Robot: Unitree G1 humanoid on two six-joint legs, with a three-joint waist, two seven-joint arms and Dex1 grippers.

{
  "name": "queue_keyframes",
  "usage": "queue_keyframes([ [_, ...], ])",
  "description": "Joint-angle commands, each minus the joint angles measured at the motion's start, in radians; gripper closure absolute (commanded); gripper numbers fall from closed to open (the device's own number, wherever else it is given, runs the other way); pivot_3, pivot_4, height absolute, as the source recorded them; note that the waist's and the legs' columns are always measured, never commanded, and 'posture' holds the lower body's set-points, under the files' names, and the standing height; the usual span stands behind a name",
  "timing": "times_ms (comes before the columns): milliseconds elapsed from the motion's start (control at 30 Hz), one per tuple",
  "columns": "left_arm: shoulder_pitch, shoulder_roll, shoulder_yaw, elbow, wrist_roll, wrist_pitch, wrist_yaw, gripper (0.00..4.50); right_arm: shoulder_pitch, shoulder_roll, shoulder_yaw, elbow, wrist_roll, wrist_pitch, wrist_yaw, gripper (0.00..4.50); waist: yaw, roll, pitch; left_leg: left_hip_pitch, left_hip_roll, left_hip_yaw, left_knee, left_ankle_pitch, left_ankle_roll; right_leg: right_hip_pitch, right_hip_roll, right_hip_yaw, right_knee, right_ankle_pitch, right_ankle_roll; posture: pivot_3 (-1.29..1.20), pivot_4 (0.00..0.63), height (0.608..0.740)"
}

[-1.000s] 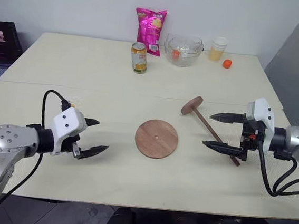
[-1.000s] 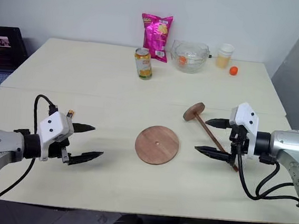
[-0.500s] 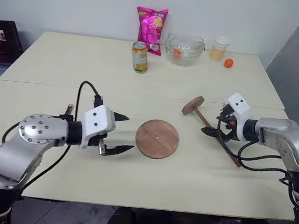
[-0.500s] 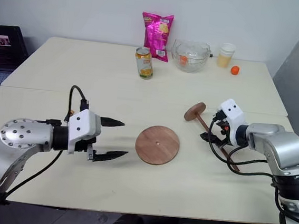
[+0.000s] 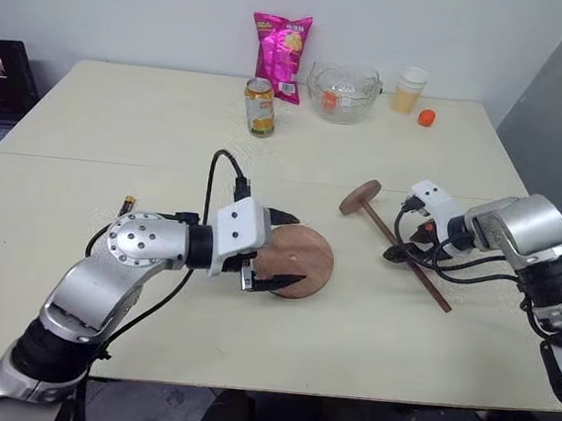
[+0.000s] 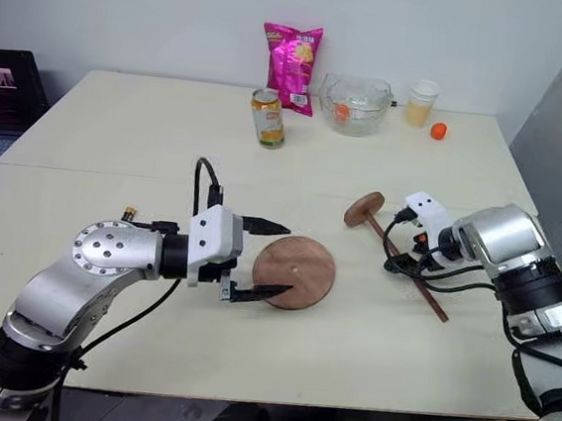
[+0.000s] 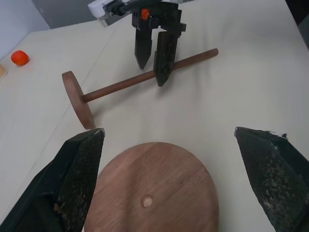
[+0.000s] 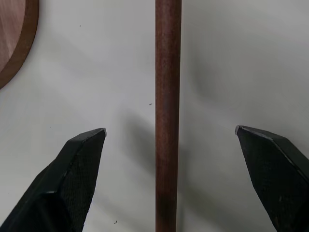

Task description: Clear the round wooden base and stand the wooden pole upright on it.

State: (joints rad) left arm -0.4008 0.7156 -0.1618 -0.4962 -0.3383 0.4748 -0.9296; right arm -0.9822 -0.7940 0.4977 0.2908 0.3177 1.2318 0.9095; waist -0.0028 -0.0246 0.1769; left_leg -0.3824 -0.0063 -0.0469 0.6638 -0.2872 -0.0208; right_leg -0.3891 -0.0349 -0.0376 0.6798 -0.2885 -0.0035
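From the head camera you see the round wooden base [image 5: 294, 261] lying flat on the worktop, in the middle of its near half, with nothing on it. Your left gripper [image 5: 285, 248] reaches in from the left with its fingers spread wide, one above the base's far-left rim and one over its near-left part; it holds nothing. The wooden pole [image 5: 411, 260] lies on its side to the right of the base, its disc end propped toward the middle of the worktop and its bare end pointing at the near right corner. Your right gripper [image 6: 405, 265] sits over the middle of the pole, tilted downward, its fingers apart and gripping nothing. Along the far edge stand a pink snack bag [image 5: 281, 43], a drink can [image 5: 260, 107], a glass bowl [image 5: 344, 78], a cup [image 5: 408, 89] and a small orange ball [image 5: 426, 117].

In the left wrist view your fingers [image 7: 77, 179] straddle the base [image 7: 154, 193], whose centre hole shows. Beyond it lies the pole [image 7: 140, 79] with the other gripper [image 7: 153, 60] standing over it, fingers on either side.

In the right wrist view the pole [image 8: 167, 116] runs straight between your wide-spread fingers [image 8: 77, 179], touching neither.
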Motion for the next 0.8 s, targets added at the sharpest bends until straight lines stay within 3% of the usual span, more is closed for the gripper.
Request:
queue_keyframes([
  [33,-0.012,-0.032,-0.008,-0.006,0.005,-0.036,0.009,0.01,-0.053,-0.003,0.042,0.068,-0.05,-0.03,0.072,0.0,0.0,0.0,0.0,0.0,0.0,0.0,0.0,0.0,0.0,0.0,0.0,0.0,0.0,0.0,0.0,0.0,0.15,0.74],
  [100,-0.009,-0.042,-0.008,-0.007,0.007,-0.04,0.008,0.01,-0.061,-0.001,0.05,0.089,-0.064,-0.037,0.092,0.0,0.0,0.0,0.0,0.0,0.0,0.0,0.0,0.0,0.0,0.0,0.0,0.0,0.0,0.0,0.0,0.0,0.15,0.74],
  [233,0.009,-0.056,-0.02,-0.002,0.03,-0.049,0.022,0.0,-0.088,0.034,0.059,0.136,-0.083,-0.034,0.128,0.62,-0.002,0.0,0.0,0.0,0.0,0.0,0.0,0.0,0.0,0.0,0.0,0.0,0.0,0.0,0.0,0.0,0.15,0.74],
  [733,0.032,-0.09,-0.028,0.002,0.028,-0.08,0.023,0.0,-0.107,0.069,0.022,0.184,-0.085,0.054,0.181,4.12,0.0,0.0,0.0,0.0,0.0,0.0,0.0,0.0,0.0,0.0,0.0,0.0,0.0,0.0,0.0,0.0,0.15,0.74],
  [800,0.033,-0.101,-0.025,0.008,0.023,-0.082,0.026,0.0,-0.109,0.07,0.009,0.178,-0.075,0.065,0.19,4.27,0.0,0.0,0.0,0.0,0.0,0.0,0.0,0.0,0.0,0.0,0.0,0.0,0.0,0.0,0.0,0.0,0.15,0.74],
])
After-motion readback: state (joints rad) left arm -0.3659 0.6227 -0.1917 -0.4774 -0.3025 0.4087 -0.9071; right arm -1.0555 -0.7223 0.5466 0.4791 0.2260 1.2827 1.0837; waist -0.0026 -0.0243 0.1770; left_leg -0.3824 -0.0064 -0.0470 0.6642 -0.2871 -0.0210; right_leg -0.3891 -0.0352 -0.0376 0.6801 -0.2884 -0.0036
